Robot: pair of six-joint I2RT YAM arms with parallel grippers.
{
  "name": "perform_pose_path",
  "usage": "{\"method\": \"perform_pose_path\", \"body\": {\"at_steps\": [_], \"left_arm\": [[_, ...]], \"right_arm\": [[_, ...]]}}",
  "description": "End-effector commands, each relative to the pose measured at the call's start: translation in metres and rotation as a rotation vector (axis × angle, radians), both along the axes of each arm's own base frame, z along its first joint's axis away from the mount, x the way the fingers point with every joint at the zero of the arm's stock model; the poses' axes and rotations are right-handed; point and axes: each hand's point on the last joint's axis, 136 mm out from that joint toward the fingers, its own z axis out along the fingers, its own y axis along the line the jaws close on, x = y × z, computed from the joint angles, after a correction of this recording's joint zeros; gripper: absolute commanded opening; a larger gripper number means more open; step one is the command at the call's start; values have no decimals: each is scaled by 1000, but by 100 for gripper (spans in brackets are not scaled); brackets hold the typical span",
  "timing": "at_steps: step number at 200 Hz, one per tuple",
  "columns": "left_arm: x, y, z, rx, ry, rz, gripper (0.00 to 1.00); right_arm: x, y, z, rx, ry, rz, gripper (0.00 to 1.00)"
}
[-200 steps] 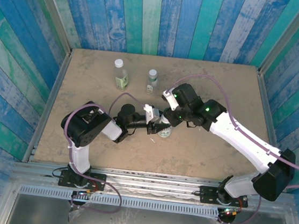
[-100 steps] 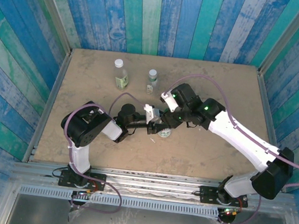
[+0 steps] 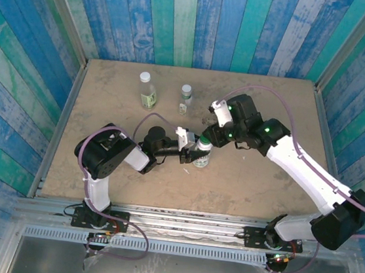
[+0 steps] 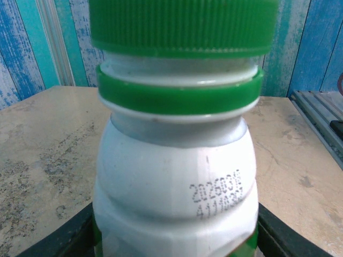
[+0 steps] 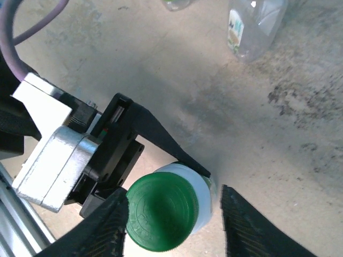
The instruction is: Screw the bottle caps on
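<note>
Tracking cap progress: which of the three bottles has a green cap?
The white-wrapped bottle, clamped in the left gripper, wears the green cap. The slim clear bottle and tiny clear bottle beyond it have white tops.

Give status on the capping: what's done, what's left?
Looks done: slim bottle and tiny bottle at the back each wear white caps; tightness can't be judged. In hand: left fingers clamp the white bottle, green cap sits on it, right fingers straddle the cap, one side apart. Left: seat that cap fully; a gap shows beneath it in the left wrist view.
</note>
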Motion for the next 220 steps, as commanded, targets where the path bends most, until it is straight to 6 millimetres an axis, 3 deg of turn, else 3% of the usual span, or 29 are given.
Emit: {"method": "perform_pose_path", "body": {"at_steps": [1,18,81,106,131,187,220], "left_arm": [[-7,2,-10,49,42,-7,58],[-7,2,-11,52,43,-7,58],[-6,5,-9,48,32,11,58],[-4,5,-8,40,50,24,58],[1,5,-8,34,59,46,58],[4,5,-8,37,71,67,58],[3,5,-9,43,68,62,58]], "right_arm": [[-4,2,-16,9,64,10,43],[-4,-2,-22,9,74,-2,37],[-6,-24,-51,18,137,-70,32],[-7,-27,-51,57,164,-80,22],[-21,-22,-51,103,206,-38,21],[-54,-15,-32,226,239,42,18],[-40,-27,-9,232,114,-25,20]]}}
